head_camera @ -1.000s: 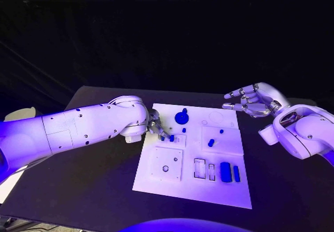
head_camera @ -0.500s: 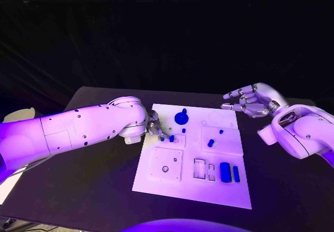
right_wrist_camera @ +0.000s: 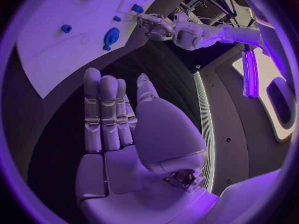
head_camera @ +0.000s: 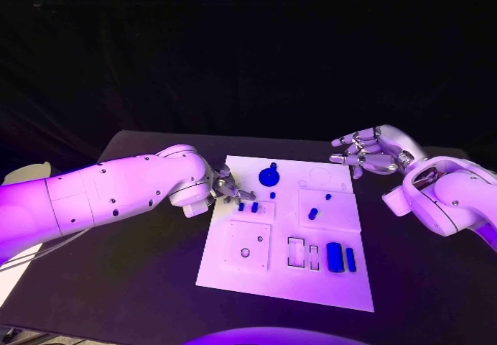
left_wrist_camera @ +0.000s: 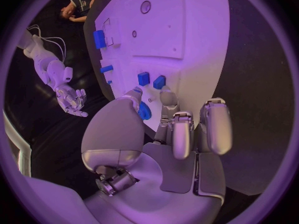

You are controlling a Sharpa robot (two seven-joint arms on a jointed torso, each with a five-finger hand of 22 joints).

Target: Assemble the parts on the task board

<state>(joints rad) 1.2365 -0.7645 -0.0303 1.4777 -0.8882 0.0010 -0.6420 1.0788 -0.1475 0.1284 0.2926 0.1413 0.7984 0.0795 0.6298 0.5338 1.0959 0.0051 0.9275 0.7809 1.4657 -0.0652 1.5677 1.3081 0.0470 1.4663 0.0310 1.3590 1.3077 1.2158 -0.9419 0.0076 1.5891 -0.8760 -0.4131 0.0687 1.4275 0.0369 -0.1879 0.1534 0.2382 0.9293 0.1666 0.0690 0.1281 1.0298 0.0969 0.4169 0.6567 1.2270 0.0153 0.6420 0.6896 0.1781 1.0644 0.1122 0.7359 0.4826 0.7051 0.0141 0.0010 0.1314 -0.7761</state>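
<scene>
The left hand (head_camera: 230, 190), fingers spread and empty, hovers over two small blue pegs (head_camera: 248, 206) standing just beyond its fingertips on the task board (head_camera: 285, 284)—likely light, rigid, best pinched by their sides.

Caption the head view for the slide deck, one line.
Left hand reaches over the task board's left edge beside two small blue parts; right hand hovers open past its far right corner.

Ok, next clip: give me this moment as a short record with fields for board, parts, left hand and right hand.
board: white task board in the middle of the black table
parts: blue round part at the far end; two small blue parts by the left hand; long blue parts near the front right
left hand: at the board's left edge, fingers by the small parts; grip unclear
right hand: off the board's far right corner, holding nothing
</scene>
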